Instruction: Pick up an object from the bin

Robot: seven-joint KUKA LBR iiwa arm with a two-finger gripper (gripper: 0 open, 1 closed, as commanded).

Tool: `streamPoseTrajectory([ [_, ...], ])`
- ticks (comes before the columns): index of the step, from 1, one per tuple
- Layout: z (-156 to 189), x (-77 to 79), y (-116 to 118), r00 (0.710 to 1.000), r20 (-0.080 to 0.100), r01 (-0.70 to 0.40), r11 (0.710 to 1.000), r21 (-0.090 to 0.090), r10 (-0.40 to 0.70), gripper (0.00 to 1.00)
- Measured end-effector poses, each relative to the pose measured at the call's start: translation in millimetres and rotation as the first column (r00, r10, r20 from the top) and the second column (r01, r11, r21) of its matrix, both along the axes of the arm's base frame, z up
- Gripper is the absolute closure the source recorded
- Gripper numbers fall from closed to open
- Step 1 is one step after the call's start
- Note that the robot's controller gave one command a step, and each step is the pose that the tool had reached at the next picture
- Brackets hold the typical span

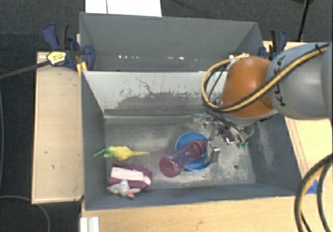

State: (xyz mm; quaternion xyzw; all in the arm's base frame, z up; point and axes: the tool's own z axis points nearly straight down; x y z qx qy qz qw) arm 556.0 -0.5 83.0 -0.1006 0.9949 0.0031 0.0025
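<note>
My gripper (215, 142) hangs low at the right of the bin floor, under the arm's orange cover. Just to its left a translucent purple cup (182, 158) lies on its side, its mouth pointing to the lower left. The cup rests across a round blue lid (193, 149), and the cup's right end sits close against the gripper. I see nothing held in the gripper.
A yellow-green toy animal (120, 152) lies at the left of the floor. Below it, near the front wall, is a pink and purple packet (129, 175) with a small white toy (123, 189). The arm comes in from the right over the bin's rim.
</note>
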Motion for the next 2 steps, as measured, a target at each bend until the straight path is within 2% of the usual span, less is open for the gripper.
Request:
streamPoseTrajectory([
  [1,-11.7,17.6,64.3,0.997,0.002,0.072,0.997,-0.002,-0.072,1.00],
  [2,-11.7,17.6,64.3,0.997,0.002,0.072,0.997,-0.003,-0.072,1.00],
])
